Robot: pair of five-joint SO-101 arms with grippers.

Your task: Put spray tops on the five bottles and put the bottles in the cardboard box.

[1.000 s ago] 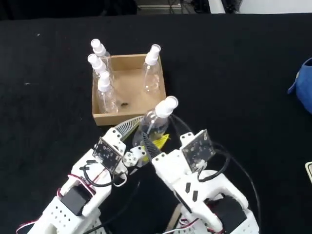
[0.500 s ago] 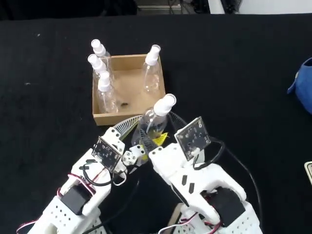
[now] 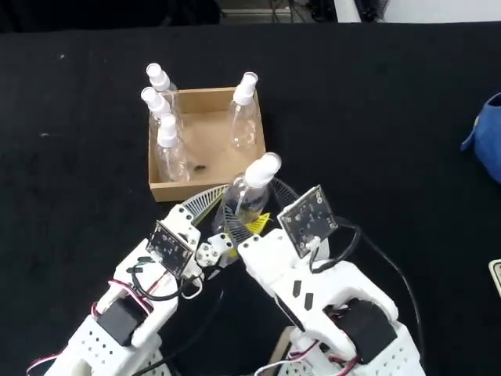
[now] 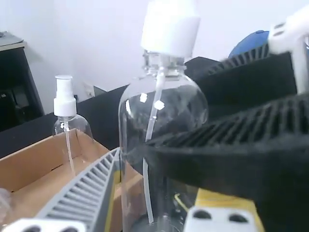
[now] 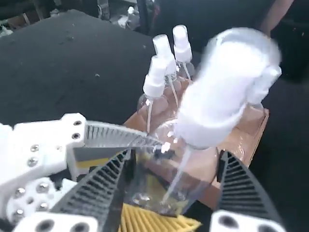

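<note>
A clear bottle [image 3: 241, 205] with a white spray top [image 3: 262, 168] is held tilted in the air just in front of the cardboard box [image 3: 205, 186]. Both grippers are on it. My left gripper [image 4: 154, 212] has the bottle's base between its grey ridged finger [image 4: 82, 193] and its yellow one. My right gripper [image 5: 174, 188] has a black finger [image 5: 106, 188] on each side of the body. Three capped bottles [image 3: 171, 149] stand along one side of the box. Another capped bottle [image 3: 243, 117] stands in the far corner opposite them.
A blue object [image 3: 487, 141] lies at the table's right edge. Black cloth covers the table, with open room to the right of the box. Both arms crowd the space in front of the box.
My right arm has shifted and turned slightly at the bottle. The bottle's spray top has shifted slightly left. The left arm has held still.
</note>
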